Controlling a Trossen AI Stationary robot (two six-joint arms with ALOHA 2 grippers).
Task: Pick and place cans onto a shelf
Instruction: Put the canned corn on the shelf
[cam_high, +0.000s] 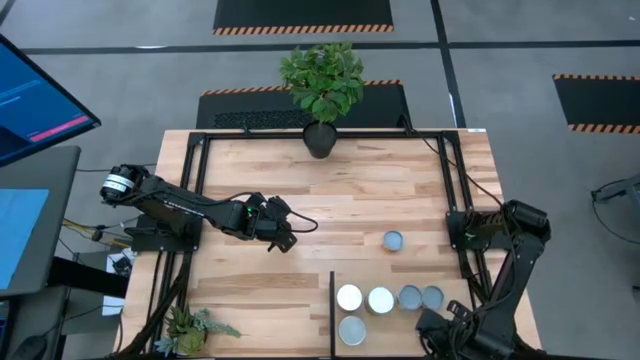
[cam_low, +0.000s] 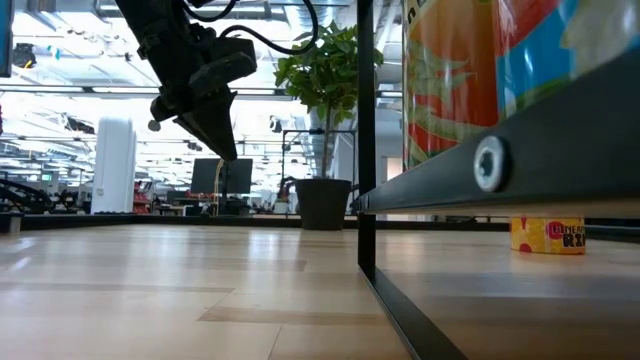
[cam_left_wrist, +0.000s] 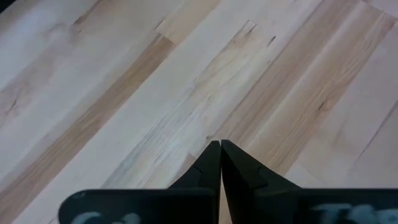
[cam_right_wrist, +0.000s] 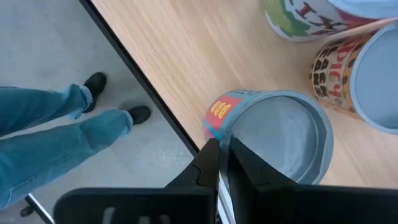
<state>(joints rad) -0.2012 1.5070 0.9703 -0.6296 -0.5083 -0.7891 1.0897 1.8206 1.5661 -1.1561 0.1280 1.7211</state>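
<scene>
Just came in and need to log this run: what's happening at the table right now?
The right tool is at the shelf's near right corner, its fingers pinching the rim of a can among six cans standing there. A seventh can sits alone mid-table. The left tool hangs shut and empty above bare wood. A person's legs show beside the table.
</scene>
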